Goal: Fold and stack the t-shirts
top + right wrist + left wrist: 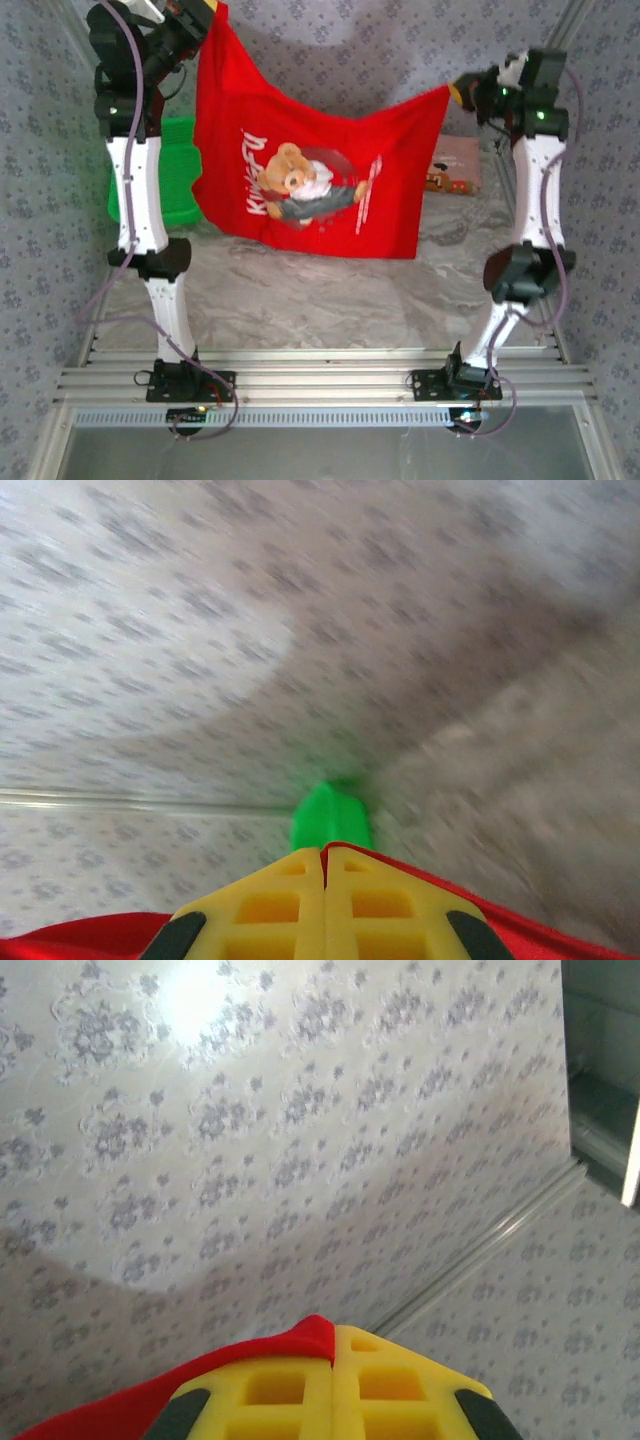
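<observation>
A bright red t-shirt (320, 170) with a tan teddy-bear print hangs spread in the air above the table, held by two upper corners. My left gripper (212, 12) is shut on its top left corner; in the left wrist view red cloth (300, 1345) sticks out between the closed yellow fingers (390, 1385). At the right, my right gripper (460, 90) is shut on the other corner, lower than the left one, and red cloth (520, 930) shows beside its closed yellow fingers (270, 905). A dusty pink t-shirt (455, 165) lies folded on the table at the back right.
A green mesh basket (180, 170) stands at the back left, partly behind the left arm and the red shirt; it is a green blur (330, 815) in the right wrist view. Patterned walls surround the marbled table (320, 300).
</observation>
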Robot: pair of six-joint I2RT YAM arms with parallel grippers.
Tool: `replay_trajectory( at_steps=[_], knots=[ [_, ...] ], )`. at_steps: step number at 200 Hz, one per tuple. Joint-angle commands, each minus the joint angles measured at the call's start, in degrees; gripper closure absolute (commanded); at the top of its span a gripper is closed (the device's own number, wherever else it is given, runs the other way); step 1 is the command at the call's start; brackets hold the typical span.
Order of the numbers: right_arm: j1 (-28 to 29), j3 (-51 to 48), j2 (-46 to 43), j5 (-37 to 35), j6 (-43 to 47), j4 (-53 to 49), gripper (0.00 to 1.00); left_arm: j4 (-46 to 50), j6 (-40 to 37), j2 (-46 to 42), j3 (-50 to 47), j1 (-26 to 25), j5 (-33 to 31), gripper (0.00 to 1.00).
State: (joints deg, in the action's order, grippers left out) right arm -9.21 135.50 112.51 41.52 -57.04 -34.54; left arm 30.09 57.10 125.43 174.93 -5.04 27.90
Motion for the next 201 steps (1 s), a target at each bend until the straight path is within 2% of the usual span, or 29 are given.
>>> replay_trajectory(
  at_steps=[1, 15, 28, 44, 62, 87, 105, 117, 135, 147, 158, 178, 187, 201],
  knots=[
    [-0.13, 23.23, 8.68, 3.86, -8.27, 6.29, 1.00, -13.97, 10.77, -1.10, -1.36, 1.81, 1.33, 1.00],
    [-0.90, 29.57, 11.89, 3.82, -13.70, 11.04, 1.00, -21.92, 11.20, -6.43, -10.37, 2.49, 0.31, 1.00],
    [-1.77, 28.24, 10.71, 3.57, -14.65, 13.26, 1.00, -22.47, 11.32, -7.61, -9.47, 4.34, 0.27, 1.00],
    [-2.12, 21.90, 6.19, 4.39, -11.91, 14.48, 1.00, -21.35, 12.30, -6.61, -4.41, 6.87, 2.47, 1.00],
    [-3.41, 9.22, -1.71, 5.87, -6.96, 14.22, 1.00, -18.05, 10.11, -7.77, -3.24, 9.13, 6.24, 1.00],
    [-7.51, -12.74, -13.62, 7.77, -3.08, 16.25, 1.00, -6.62, 0.57, -11.32, -3.46, 9.91, 10.42, 1.00],
    [-9.89, -25.55, -20.76, 9.15, -0.61, 16.81, 1.00, 6.42, -7.18, -13.19, -3.55, 8.93, 13.22, 1.00],
    [-10.60, -33.88, -24.94, 10.74, 2.78, 15.42, 1.00, 19.41, -16.09, -14.42, -3.67, 6.61, 12.62, 1.00],
    [-10.74, -45.94, -29.79, 12.91, 5.63, 15.49, 1.00, 36.44, -28.91, -16.93, -7.45, 2.12, 8.10, 1.00],
    [-10.40, -53.14, -32.36, 13.59, 8.79, 13.91, 1.00, 42.97, -34.55, -20.75, -16.56, -1.04, 2.63, 1.00],
    [-10.22, -59.52, -34.72, 13.18, 12.57, 10.00, 1.00, 39.92, -34.87, -28.30, -33.57, -2.33, -1.07, 1.00],
    [-9.95, -71.73, -39.12, 11.42, 17.43, 5.52, 1.00, 17.84, -22.76, -48.01, -76.23, 1.16, -0.62, 1.00],
    [-10.10, -76.62, -41.27, 10.81, 18.45, 4.36, 1.00, 12.99, -17.15, -53.96, -88.65, 3.48, 0.67, 1.00],
    [-10.28, -83.71, -43.83, 9.46, 19.85, 2.80, 1.00, 13.33, -15.41, -60.04, -101.34, 4.07, -0.24, 1.00]
  ],
)
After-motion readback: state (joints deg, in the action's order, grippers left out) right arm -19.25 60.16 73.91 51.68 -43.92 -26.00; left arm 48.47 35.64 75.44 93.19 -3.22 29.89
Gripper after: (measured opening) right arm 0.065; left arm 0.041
